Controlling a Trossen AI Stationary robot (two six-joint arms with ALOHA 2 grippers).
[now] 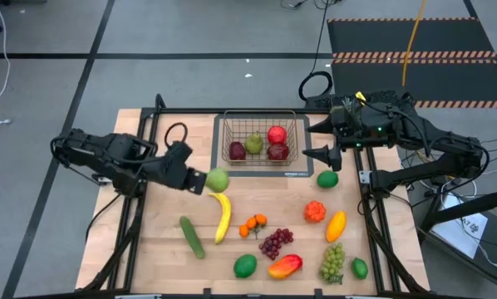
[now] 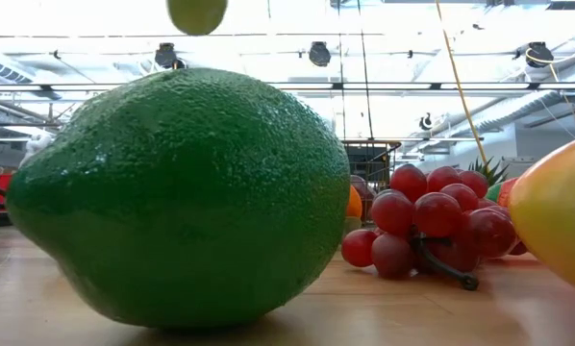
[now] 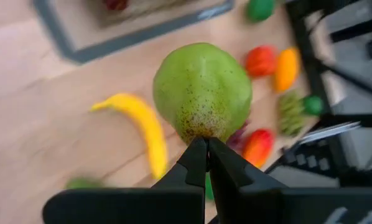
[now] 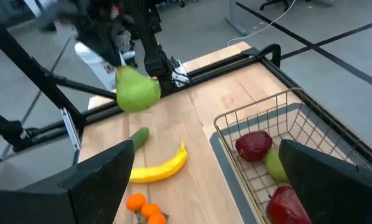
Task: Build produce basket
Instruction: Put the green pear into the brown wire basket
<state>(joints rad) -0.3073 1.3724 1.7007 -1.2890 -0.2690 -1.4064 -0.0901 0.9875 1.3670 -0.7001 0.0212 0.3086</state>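
Looking down, the left gripper (image 1: 205,180) held a green pear (image 1: 218,179) clear of the table, just above the banana (image 1: 223,216), while the basket (image 1: 260,139) sat beyond with four fruits inside. In the left wrist view, its fingers (image 3: 195,163) were pinched together on the pear's narrow end. In the right wrist view, the right gripper (image 4: 204,180) stood spread wide and empty beside the basket.

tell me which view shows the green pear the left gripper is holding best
The left wrist view: the green pear fills mid-frame, pinched by the shut left gripper. The high view shows it small, the right wrist view farther off, the low view only its underside.
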